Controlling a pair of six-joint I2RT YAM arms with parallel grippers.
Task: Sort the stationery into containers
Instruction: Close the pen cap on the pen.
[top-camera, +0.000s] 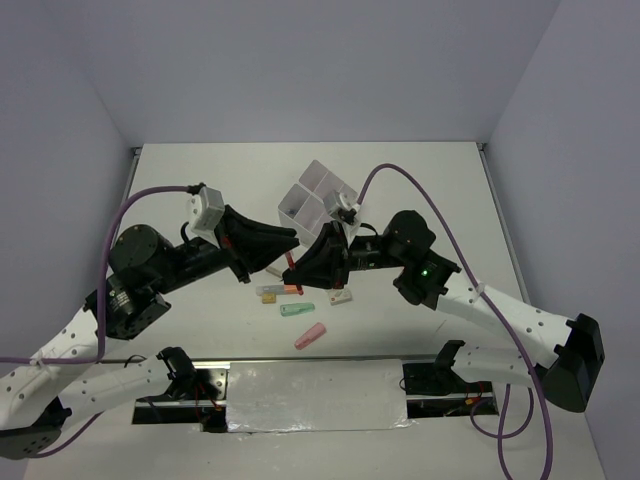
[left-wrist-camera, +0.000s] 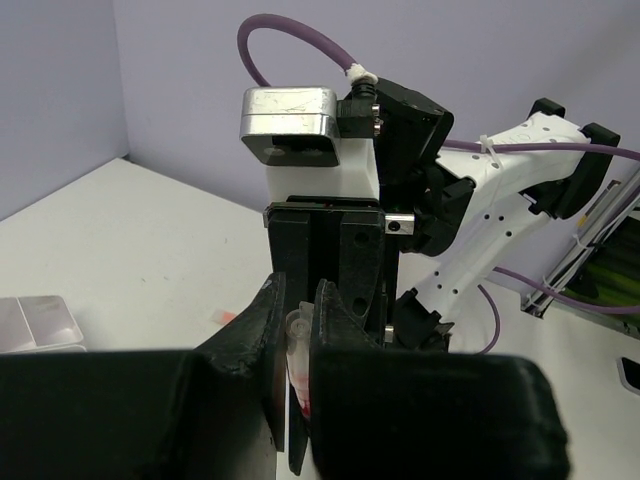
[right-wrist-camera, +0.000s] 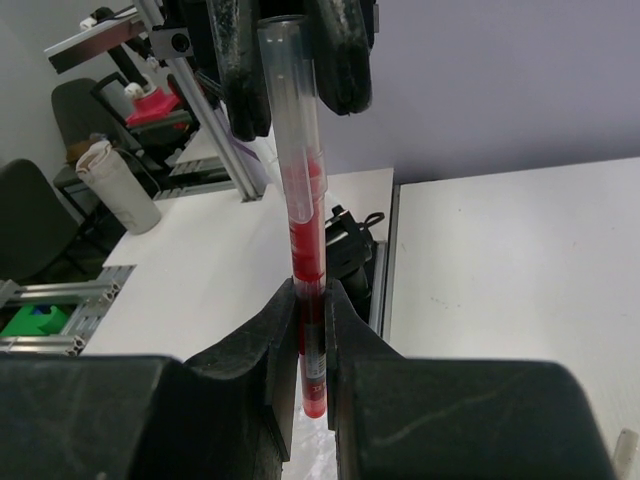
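Note:
A thin red pen (right-wrist-camera: 303, 215) with a clear cap is held above the table between both grippers. My right gripper (right-wrist-camera: 312, 312) is shut on its red end. My left gripper (left-wrist-camera: 298, 322) is shut on its clear cap end (left-wrist-camera: 297, 345); its fingers (right-wrist-camera: 242, 75) show at the top of the right wrist view. In the top view the two grippers meet tip to tip, left gripper (top-camera: 284, 244) and right gripper (top-camera: 301, 263), just in front of the white four-compartment container (top-camera: 318, 199). More stationery lies in front: a green marker (top-camera: 297, 309), a pink marker (top-camera: 311, 336) and small erasers (top-camera: 268, 296).
A thick orange and clear grey marker and a white eraser (top-camera: 342, 296) lie beneath the grippers. The container's corner (left-wrist-camera: 40, 322) shows at the left of the left wrist view. A shiny sheet (top-camera: 315, 395) covers the near edge between the arm bases.

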